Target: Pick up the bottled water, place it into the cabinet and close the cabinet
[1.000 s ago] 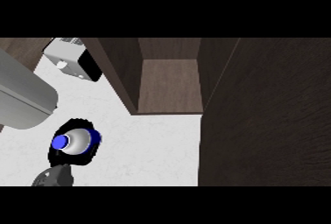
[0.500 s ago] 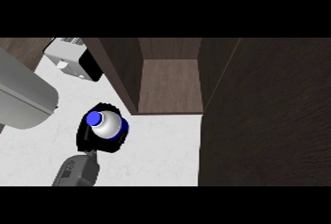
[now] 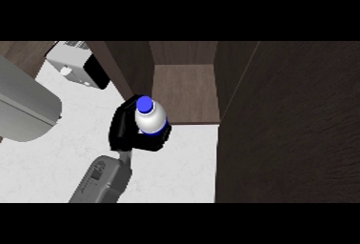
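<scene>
One hand [image 3: 134,131] shows, and I can't tell which; its fingers curl round the bottled water [image 3: 150,116], just at the cabinet [image 3: 184,93] shelf's front edge; I should keep it upright and slide it deep inside; half a second ago it hung lower, farther left over the worktop [image 3: 49,162].

You will find the cabinet [image 3: 184,90] at the upper centre of the head view, with its open door [image 3: 288,124] standing along the right side. The bottled water [image 3: 150,117] sits in the hand [image 3: 125,131], just at the cabinet's front left edge, above the surface [image 3: 49,167]. The toaster [image 3: 77,64] stands at the upper left, behind the hand.
</scene>
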